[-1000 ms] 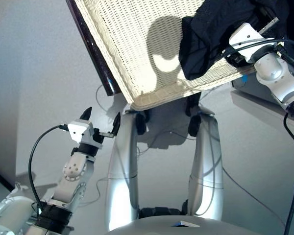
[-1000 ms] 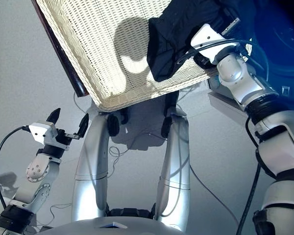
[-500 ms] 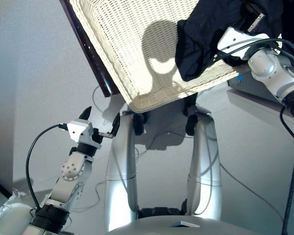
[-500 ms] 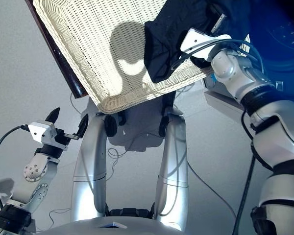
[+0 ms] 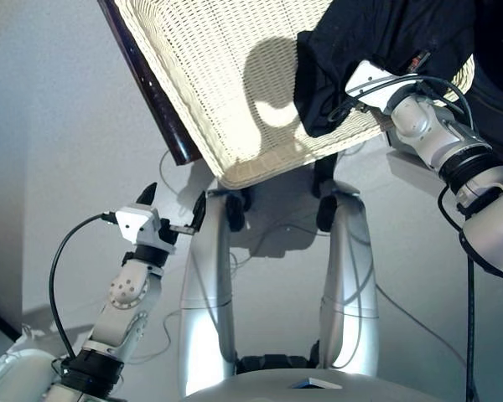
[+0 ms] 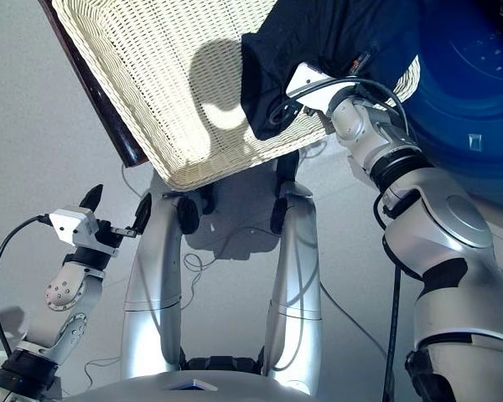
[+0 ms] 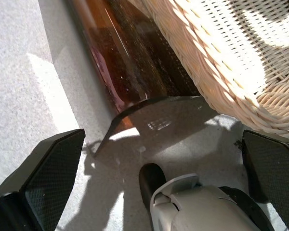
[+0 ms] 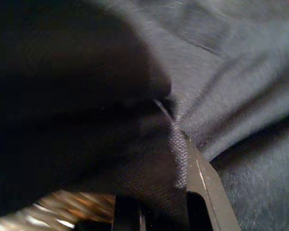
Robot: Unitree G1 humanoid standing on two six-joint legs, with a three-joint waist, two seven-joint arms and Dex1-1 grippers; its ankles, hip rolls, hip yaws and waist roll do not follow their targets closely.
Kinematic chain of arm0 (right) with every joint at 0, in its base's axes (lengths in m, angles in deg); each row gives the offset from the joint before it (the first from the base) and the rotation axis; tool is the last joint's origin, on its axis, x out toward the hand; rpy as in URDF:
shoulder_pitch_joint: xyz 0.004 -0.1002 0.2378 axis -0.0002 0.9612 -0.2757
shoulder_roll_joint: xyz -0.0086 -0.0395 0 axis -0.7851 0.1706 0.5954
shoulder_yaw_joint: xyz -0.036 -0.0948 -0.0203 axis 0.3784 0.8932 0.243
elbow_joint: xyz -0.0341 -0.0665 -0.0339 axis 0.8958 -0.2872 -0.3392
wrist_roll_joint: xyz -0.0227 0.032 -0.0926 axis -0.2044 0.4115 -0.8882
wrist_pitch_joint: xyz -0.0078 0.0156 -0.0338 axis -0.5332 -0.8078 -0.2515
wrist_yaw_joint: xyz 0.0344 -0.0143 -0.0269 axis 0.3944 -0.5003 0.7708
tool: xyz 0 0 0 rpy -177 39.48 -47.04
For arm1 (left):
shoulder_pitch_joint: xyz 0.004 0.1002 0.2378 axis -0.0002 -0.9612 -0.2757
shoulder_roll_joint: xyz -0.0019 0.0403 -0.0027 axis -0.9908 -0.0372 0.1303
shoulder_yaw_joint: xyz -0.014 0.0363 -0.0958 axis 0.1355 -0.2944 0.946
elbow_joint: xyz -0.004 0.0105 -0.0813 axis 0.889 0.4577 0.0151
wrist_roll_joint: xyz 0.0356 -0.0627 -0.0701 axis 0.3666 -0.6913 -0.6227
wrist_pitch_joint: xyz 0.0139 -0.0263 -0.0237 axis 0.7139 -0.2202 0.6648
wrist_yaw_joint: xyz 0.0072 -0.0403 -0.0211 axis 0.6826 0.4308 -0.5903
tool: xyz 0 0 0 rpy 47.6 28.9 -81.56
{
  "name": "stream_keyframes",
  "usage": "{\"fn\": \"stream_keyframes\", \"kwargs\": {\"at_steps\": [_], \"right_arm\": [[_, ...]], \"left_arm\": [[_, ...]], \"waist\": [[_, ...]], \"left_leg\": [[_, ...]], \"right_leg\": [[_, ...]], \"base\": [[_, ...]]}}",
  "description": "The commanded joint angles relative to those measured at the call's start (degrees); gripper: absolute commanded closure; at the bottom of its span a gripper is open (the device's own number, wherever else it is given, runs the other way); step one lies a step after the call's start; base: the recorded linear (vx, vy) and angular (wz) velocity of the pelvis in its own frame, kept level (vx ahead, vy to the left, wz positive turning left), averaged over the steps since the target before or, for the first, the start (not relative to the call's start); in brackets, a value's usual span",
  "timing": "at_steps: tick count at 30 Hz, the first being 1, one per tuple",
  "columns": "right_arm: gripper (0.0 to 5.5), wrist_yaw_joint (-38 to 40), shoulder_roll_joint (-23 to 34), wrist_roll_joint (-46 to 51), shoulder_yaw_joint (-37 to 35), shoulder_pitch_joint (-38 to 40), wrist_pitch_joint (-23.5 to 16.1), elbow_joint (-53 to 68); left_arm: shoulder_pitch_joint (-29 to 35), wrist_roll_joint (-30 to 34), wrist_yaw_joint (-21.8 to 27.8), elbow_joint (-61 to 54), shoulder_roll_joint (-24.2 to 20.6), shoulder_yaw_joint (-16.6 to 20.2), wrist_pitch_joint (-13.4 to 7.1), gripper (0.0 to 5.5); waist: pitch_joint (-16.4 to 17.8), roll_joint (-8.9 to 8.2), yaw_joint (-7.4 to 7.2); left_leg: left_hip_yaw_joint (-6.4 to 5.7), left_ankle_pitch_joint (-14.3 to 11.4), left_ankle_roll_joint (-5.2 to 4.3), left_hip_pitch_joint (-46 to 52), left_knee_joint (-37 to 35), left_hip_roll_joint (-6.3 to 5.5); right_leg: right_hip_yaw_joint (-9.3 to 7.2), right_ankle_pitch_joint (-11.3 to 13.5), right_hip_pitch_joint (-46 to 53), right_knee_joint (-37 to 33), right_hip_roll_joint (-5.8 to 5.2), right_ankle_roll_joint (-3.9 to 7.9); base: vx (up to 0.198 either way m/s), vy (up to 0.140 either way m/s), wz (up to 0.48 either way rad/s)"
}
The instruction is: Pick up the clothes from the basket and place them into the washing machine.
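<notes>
The cream wicker basket [image 5: 226,75] fills the upper part of the head views. A large black garment [image 5: 369,38], one of the clothes, lies heaped at its right end. My right gripper [image 5: 407,63] is buried in that heap. In the right wrist view a puckered fold of the black garment [image 8: 176,144] is pinched against one finger [image 8: 204,185], so the gripper is shut on it. My left gripper [image 5: 173,206] hangs open and empty below the basket's near left corner. The washing machine [image 5: 499,50] shows only as a rounded front at the far right.
A dark brown bar [image 5: 147,84] runs under the basket's left side, also in the left wrist view as the bar [image 7: 120,57] beside the woven rim [image 7: 221,82]. Thin cables [image 5: 268,239] trail over the grey floor.
My right gripper has pushed leftward and deeper into the black garment, which now drapes over its fingers. The left arm has stayed where it was. The camera has shifted slightly.
</notes>
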Motion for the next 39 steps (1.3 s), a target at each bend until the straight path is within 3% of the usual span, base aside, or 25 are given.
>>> {"fn": "stream_keyframes", "kwargs": {"at_steps": [1,3,8,15,20,25,28,30,35,39], "right_arm": [[5.50,11.23,5.93,23.22,-20.95,-7.47,-12.52,3.82],[5.50,11.00,5.62,26.94,-28.01,-0.91,-15.49,9.98],[5.50,12.85,4.15,25.17,-38.90,12.58,-20.52,26.88],[5.50,14.75,0.86,22.54,-47.60,22.05,-24.54,43.78],[5.50,21.74,2.14,14.92,-49.95,20.72,-23.96,44.21],[5.50,31.62,2.96,11.21,-52.38,12.94,-25.56,40.68],[5.50,31.88,3.98,15.65,-50.77,7.93,-26.72,36.09],[5.50,26.97,8.62,17.67,-46.18,7.18,-24.13,32.39],[5.50,20.38,16.47,12.40,-34.05,6.03,-14.74,25.91],[5.50,17.01,18.07,5.55,-22.75,0.82,-8.34,18.70]], "left_arm": [[-1.48,-0.09,-0.35,0.23,2.24,-1.45,-2.10,0.00],[-1.71,-0.33,-0.12,0.67,2.10,-1.50,-1.96,0.00],[-2.59,-0.57,0.06,1.44,1.39,-1.88,-2.53,0.00],[-3.79,-0.56,-0.86,1.32,0.67,-2.02,-2.77,0.00],[-4.16,-0.23,-1.19,1.14,-0.25,-2.64,-3.08,0.00],[-3.58,-0.02,-2.51,1.73,-0.72,-3.99,-2.92,0.00],[-3.35,-0.38,-2.59,2.23,-1.02,-4.65,-2.17,0.00],[-3.56,-0.29,-1.98,2.16,-1.53,-4.17,-2.09,0.00],[-4.22,0.02,-0.43,0.97,-1.57,-3.54,-2.22,0.00],[-5.05,0.35,-0.26,-0.09,-0.85,-2.81,-2.33,0.00]], "waist": [[-5.45,0.87,-0.81],[-5.51,0.68,-1.47],[-6.12,0.63,-2.40],[-7.21,0.77,-3.39],[-8.03,1.00,-3.24],[-9.14,1.20,-2.82],[-9.81,1.08,-2.46],[-9.69,0.55,-2.55],[-8.82,-0.06,-2.12],[-8.17,0.04,-1.77]], "left_leg": [[-1.79,4.29,-1.39,1.46,-5.72,-0.97],[-1.85,4.09,-1.29,1.68,-5.53,-0.93],[-1.72,3.69,-1.13,2.13,-5.35,-0.70],[-1.66,3.51,-0.99,2.41,-5.60,-0.43],[-1.63,3.37,-0.92,2.60,-5.60,-0.44],[-1.81,3.31,-0.96,2.59,-5.87,-0.60],[-1.76,3.27,-1.05,2.97,-6.25,-0.50],[-1.78,3.38,-1.16,3.14,-6.27,-0.41],[-2.11,3.70,-1.43,3.06,-6.17,-0.20],[-2.00,3.82,-1.47,2.58,-5.74,0.08]], "right_leg": [[-3.92,-2.40,4.47,-0.21,0.58,-2.67],[-3.85,-2.55,4.69,-0.16,0.74,-2.69],[-3.64,-3.05,5.03,-0.15,0.84,-2.64],[-3.39,-3.51,5.12,-0.28,1.04,-2.62],[-3.27,-3.84,5.17,-0.08,1.09,-2.60],[-3.19,-4.12,5.14,0.06,1.16,-2.56],[-3.23,-4.12,5.40,-0.13,1.12,-2.46],[-3.23,-3.92,5.53,-0.25,1.16,-2.45],[-3.31,-3.52,5.74,-0.47,0.96,-2.54],[-3.34,-3.11,5.40,-0.38,0.89,-2.71]], "base": [[0.000,0.000,0.000],[0.000,0.000,0.000],[0.000,0.000,0.000],[0.000,0.000,0.000],[0.000,0.000,0.000],[0.000,0.000,0.000],[0.000,0.000,0.000],[0.000,0.000,0.000],[0.000,0.000,0.000],[0.000,0.000,0.000]]}}
